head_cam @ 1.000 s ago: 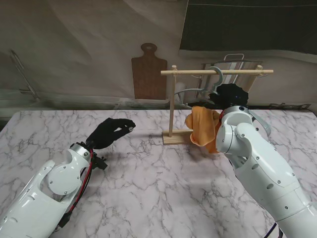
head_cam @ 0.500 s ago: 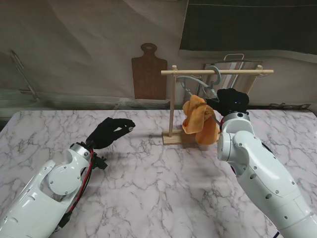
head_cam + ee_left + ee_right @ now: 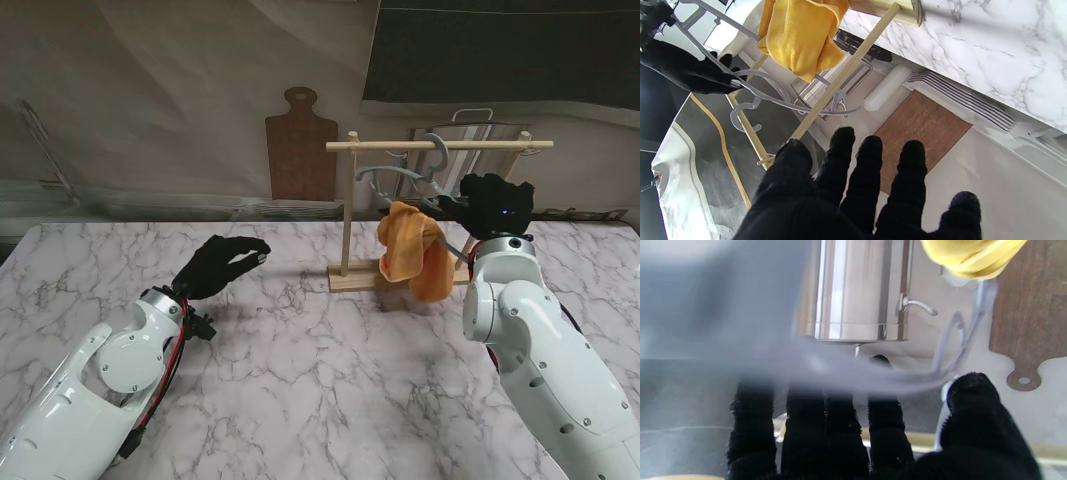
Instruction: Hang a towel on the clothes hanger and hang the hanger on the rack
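A wooden rack [image 3: 347, 205] stands at the far middle of the marble table, its bar [image 3: 440, 145] running to the right. My right hand [image 3: 493, 205] is raised beside it, opening on one arm of a grey plastic hanger [image 3: 400, 178]. The hanger's hook [image 3: 437, 150] sits at the bar; I cannot tell whether it rests on it. An orange towel [image 3: 415, 250] is draped over the hanger and hangs down. The left wrist view shows the towel [image 3: 800, 36], the hanger [image 3: 773, 96] and the right hand [image 3: 683, 70]. My left hand [image 3: 220, 265] hovers open at the left, holding nothing.
A brown cutting board [image 3: 300, 145] leans on the back wall left of the rack. A metal wire stand [image 3: 470, 125] sits behind the bar. The rack's base [image 3: 355, 278] rests on the marble table [image 3: 330, 380]. A steel cylinder [image 3: 860, 290] shows at the top of the right wrist view.
My right hand has moved slightly to the right, while the hanger and towel have stayed about where they were. The left arm has not moved.
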### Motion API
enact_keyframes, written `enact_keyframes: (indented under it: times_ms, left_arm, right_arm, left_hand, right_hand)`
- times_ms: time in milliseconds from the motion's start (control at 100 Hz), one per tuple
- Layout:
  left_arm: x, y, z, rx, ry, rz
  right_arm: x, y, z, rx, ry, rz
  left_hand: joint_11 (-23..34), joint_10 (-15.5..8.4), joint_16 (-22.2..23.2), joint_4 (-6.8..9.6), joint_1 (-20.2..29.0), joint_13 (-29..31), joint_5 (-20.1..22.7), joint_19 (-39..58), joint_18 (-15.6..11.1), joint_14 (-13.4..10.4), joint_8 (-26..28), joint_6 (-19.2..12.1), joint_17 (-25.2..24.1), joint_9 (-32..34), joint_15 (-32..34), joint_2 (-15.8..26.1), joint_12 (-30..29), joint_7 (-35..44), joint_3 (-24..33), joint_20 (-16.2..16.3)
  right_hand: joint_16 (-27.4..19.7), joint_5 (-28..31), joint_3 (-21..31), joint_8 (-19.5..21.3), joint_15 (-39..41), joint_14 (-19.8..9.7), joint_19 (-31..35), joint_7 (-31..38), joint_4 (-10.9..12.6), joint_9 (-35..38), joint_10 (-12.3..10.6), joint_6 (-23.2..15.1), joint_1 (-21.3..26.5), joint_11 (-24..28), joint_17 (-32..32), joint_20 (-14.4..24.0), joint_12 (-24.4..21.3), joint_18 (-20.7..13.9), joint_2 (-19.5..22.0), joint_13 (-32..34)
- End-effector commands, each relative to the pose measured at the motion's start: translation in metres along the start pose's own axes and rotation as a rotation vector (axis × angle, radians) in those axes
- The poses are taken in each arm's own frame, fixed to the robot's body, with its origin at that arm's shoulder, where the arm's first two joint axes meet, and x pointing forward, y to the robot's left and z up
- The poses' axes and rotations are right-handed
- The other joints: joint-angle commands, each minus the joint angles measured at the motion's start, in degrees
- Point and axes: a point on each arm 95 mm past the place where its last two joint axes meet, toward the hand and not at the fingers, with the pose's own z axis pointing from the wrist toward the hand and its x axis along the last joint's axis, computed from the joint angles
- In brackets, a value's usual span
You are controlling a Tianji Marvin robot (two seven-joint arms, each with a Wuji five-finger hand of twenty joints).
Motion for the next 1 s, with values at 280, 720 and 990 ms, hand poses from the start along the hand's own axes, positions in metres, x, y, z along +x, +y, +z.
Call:
enact_keyframes:
  times_ms: [280, 720, 990]
  left_arm:
    - [0.007, -0.006, 0.003, 0.042, -0.001, -0.001]
    - [0.028, -0.002, 0.001, 0.13, 0.03, -0.102]
    - [0.039, -0.001, -0.006, 0.166, 0.058, -0.152]
  right_arm:
    - [-0.046, 0.036, -0.041, -0.196, -0.051, 0.01]
    - [-0.017, 0.049, -0.106, -0.325, 0.172, 0.285]
    - [0.033, 0.031, -0.129, -0.232, 0.34, 0.445]
  left_hand:
    - [-3.0, 0.3, -0.23, -1.16, -1.53, -2.81, -5.91, 30.23, -0.86, -1.09, -3.52, 1.02, 0.24, -7.71, -0.37, 4.85, -1.79, -5.45, -0.29, 1.59]
    - [-6.21, 1.28, -1.48, -1.1, -2.69, -5.25, -8.5, 31.17, -1.16, -0.76, -10.7, 1.74, -0.19, -10.83, -1.21, 5.71, -5.67, -8.75, -0.43, 2.12]
    - [-4.89, 1.45, -0.74, -1.16, -2.73, -4.99, -6.71, 32.45, -0.94, -0.33, -10.59, 1.67, -0.4, -8.63, -0.63, 5.5, -3.61, -7.47, -0.47, 3.07]
  right_hand:
    - [-5.43, -5.4, -1.46, -1.65, -11.0, 2.68, -5.96, -3.46, 0.77, -8.83, 0.78, 1.47, -0.13, -3.2, -9.13, 0.37, -1.5, 0.84, 2.36, -13.43]
    - [-10.47, -7.15, -2.35, -6.49, -17.99, 2.48, -12.07, -8.04, 1.08, -10.07, 0.09, 1.49, 1.57, -8.95, -12.12, -1.2, -7.29, 1.36, 2.75, -15.95]
    - [-10.53, -8.15, -2.43, -6.64, -18.21, 2.29, -12.77, -7.62, 1.18, -10.88, 0.0, 1.67, 1.72, -8.2, -12.35, -1.48, -7.08, 1.26, 3.09, -15.89]
